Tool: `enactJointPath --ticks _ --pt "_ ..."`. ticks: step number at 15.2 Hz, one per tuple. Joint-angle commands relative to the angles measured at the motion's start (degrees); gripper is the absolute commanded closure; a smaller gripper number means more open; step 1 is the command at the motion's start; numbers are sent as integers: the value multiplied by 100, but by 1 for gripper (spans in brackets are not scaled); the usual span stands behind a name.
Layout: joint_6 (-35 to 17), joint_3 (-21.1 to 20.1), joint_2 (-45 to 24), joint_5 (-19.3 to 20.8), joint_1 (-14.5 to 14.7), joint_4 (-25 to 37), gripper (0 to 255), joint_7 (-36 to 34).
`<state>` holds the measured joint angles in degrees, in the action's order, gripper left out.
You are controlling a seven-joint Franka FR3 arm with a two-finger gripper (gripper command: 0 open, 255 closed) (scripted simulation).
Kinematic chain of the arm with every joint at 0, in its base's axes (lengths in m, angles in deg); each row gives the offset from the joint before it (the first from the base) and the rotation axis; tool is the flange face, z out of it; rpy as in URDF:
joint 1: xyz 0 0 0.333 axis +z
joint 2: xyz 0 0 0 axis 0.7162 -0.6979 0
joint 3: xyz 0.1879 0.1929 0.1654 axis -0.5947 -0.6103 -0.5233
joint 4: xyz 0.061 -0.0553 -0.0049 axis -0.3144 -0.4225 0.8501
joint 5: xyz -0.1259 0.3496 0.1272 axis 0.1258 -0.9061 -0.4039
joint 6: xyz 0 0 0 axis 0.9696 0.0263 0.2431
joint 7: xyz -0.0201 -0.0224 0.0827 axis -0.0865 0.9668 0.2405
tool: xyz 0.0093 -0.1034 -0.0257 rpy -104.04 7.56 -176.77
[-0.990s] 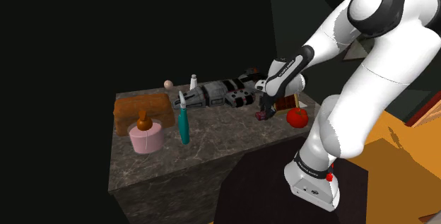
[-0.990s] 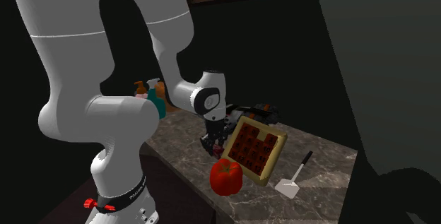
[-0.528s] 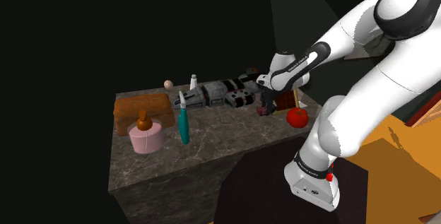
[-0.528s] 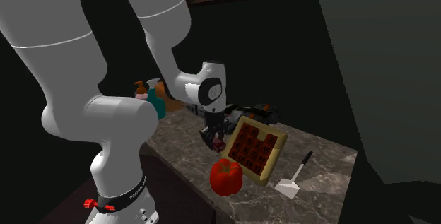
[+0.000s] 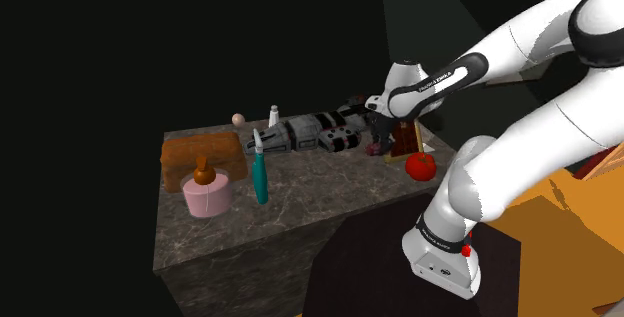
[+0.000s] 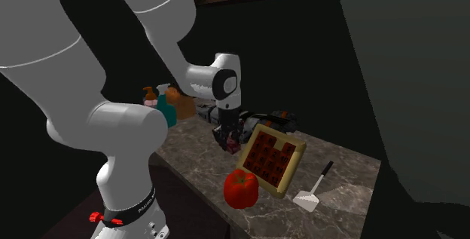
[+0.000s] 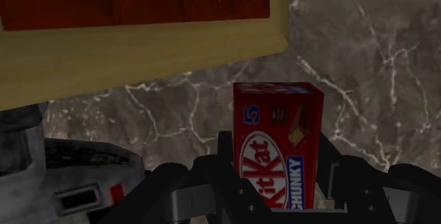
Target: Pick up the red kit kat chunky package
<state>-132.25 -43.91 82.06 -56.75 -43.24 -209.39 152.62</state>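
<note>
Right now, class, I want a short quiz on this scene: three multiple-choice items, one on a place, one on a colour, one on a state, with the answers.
1. Where is the red fruit?
A) beside the wooden number board
B) on top of the pink pot
C) on the floor

2. What colour is the Kit Kat package?
A) blue
B) red
C) green

3. What is the claw doing?
A) open over the spatula
B) shut on nothing
C) shut on the package

Answers:
1 A, it lies on the counter next to the board.
2 B, the wrapper is red with white lettering.
3 C, the wrist view shows the claw clasping the package's sides.
</note>
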Motion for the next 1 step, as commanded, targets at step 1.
enactJointPath --ticks 1 --pt "106 -39 93 19 -35 11 255 -11"
